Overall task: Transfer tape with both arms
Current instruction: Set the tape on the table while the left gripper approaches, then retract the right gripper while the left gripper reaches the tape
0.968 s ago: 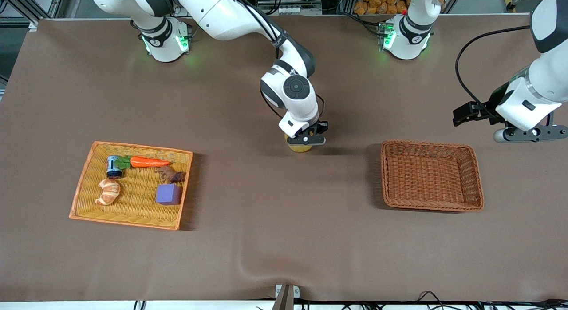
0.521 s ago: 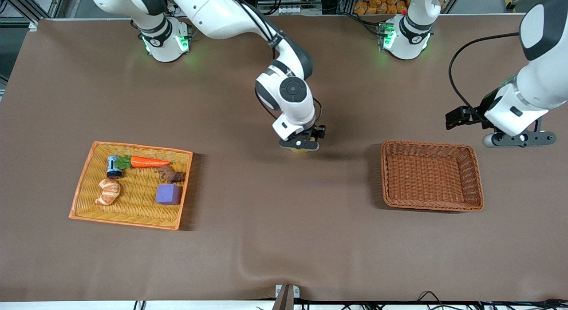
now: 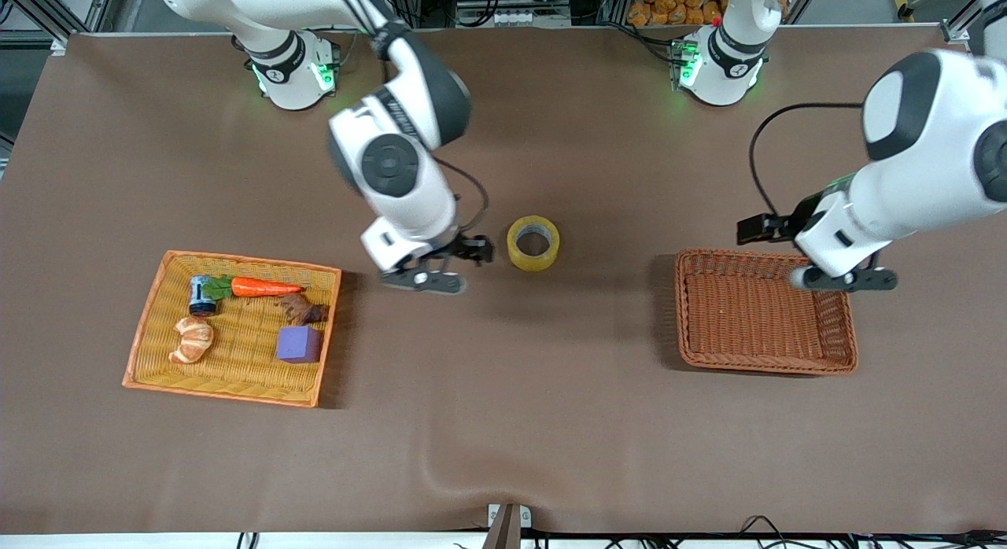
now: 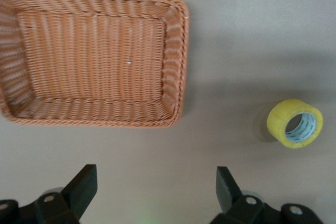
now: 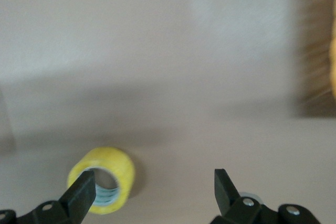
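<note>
The tape [image 3: 533, 243], a yellow roll with a grey-white core, lies flat on the brown table mid-way between the two baskets. My right gripper [image 3: 427, 279] is open and empty, in the air between the tape and the orange tray. In the right wrist view the tape [image 5: 104, 180] shows beside one open fingertip of my right gripper [image 5: 153, 187]. My left gripper [image 3: 844, 279] is open and empty over the brown basket [image 3: 759, 255], near its rim. In the left wrist view my left gripper [image 4: 155, 184] is open, with the tape [image 4: 295, 123] and the basket [image 4: 178, 66] below it.
An orange tray [image 3: 236, 396] toward the right arm's end holds a carrot [image 3: 263, 288], a small can [image 3: 202, 296], a croissant [image 3: 193, 340], a purple block [image 3: 298, 344] and a brown piece [image 3: 303, 308]. The brown basket holds nothing.
My right gripper has let go of the tape, risen and moved toward the orange tray. The tape stays on the table. My left gripper has moved in over the brown basket.
</note>
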{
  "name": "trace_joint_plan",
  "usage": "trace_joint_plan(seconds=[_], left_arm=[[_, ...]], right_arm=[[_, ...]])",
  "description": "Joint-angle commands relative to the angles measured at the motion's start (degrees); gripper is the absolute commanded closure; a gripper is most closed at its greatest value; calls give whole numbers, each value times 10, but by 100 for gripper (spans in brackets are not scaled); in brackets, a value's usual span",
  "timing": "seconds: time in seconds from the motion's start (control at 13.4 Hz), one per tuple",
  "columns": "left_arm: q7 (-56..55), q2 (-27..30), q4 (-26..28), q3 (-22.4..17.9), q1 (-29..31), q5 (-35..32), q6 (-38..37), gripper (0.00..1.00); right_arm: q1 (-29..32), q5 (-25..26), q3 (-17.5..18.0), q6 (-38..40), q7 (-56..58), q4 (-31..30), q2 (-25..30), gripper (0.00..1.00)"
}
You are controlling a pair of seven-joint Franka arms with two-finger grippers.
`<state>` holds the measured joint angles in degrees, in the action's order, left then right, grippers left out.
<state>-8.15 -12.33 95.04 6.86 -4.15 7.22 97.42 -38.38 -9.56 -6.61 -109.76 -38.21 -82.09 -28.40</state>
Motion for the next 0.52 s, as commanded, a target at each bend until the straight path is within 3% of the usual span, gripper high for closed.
trace_joint_plan(seconds=[0.0, 0.3, 0.45], left_arm=[[-42, -21, -3, 2, -37, 11, 23, 0], [-104, -56, 3, 2, -88, 9, 62, 0], [-111, -62, 18, 1, -117, 8, 89, 0]], right_arm=[[65, 7, 7, 26, 44, -40, 58, 0], [145, 9, 8, 73, 90, -40, 81, 0], [185, 20, 7, 114, 179, -36, 93, 0]])
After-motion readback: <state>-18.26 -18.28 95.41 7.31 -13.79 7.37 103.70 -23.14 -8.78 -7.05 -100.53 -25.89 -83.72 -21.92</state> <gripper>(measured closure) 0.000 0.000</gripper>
